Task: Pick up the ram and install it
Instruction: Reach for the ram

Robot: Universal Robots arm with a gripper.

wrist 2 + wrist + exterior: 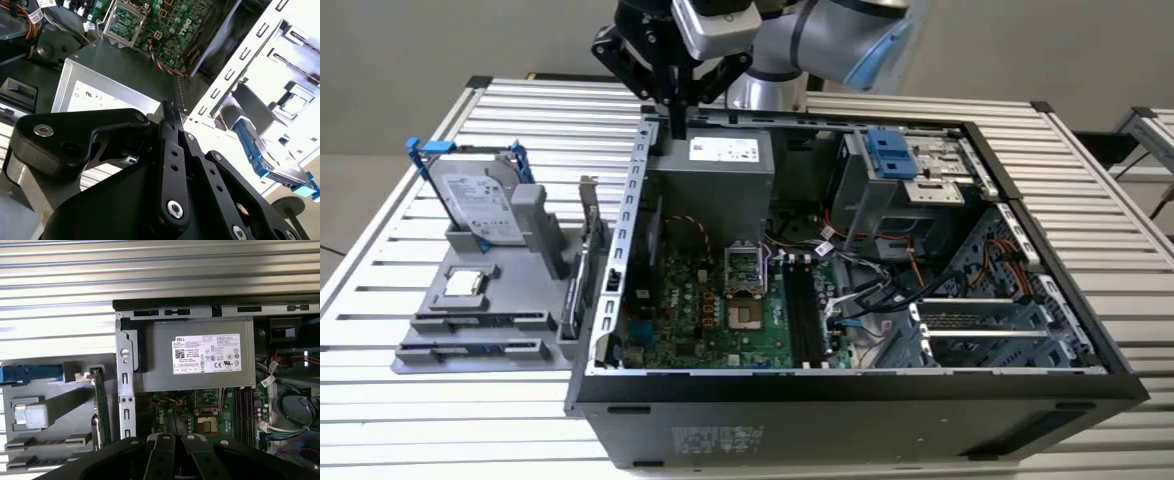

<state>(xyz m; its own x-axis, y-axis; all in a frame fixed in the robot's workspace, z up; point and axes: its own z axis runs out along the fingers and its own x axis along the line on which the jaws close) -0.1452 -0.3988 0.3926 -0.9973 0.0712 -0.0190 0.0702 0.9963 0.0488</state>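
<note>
pincer [678, 125] clenched, empty, over the case's [854, 385] far rim. ram [99, 405] stands edgewise in the holder [467, 330] outside the case, toward the bench's [1094, 200] near edge, long axis square to the case wall.

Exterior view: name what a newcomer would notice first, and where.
The open computer case sits mid-table, its green motherboard bare inside. The gripper hangs over the case's far edge, by the power supply. At the exterior view's left, a hard drive with blue brackets stands in a grey holder.
</note>
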